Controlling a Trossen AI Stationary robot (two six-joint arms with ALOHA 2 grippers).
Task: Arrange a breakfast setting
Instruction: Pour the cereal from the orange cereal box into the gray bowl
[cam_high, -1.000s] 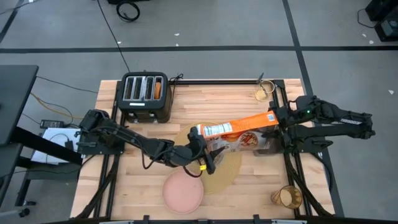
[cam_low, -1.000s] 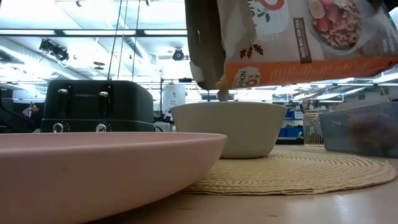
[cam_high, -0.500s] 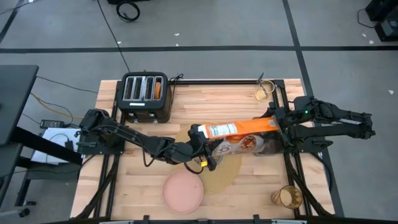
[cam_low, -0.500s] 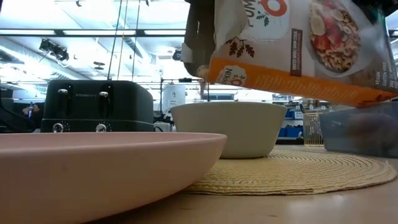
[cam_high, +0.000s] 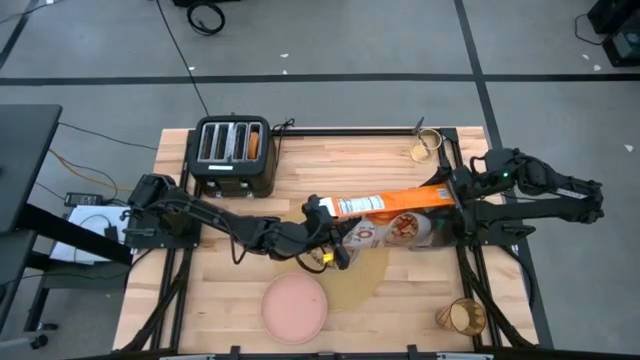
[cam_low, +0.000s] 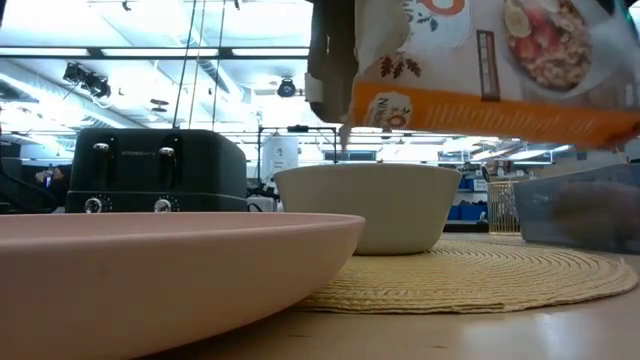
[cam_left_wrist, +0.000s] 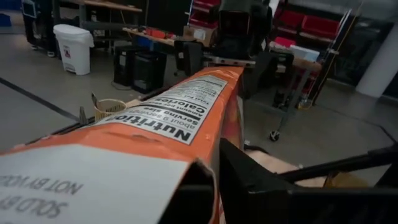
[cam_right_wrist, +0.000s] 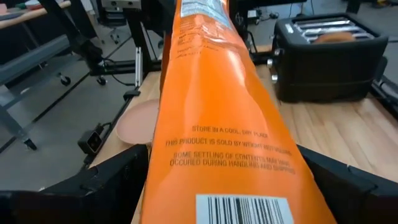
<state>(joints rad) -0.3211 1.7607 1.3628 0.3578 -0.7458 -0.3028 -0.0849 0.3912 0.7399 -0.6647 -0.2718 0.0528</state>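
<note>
Orange cereal box (cam_high: 385, 205) lies nearly level above the cream bowl (cam_low: 366, 205), which sits on the tan placemat (cam_low: 480, 275) at mid-bench. Its open end is clamped in the left gripper (cam_high: 318, 212), fingers together on the flap. The right gripper (cam_high: 448, 192) has opened wider around the box's bottom end. Nearby rest the pink plate (cam_high: 294, 307), amber tumbler (cam_high: 462, 316) and black toaster (cam_high: 233, 153).

Orange cereal box (cam_high: 390, 205), black toaster (cam_high: 233, 152)
</note>
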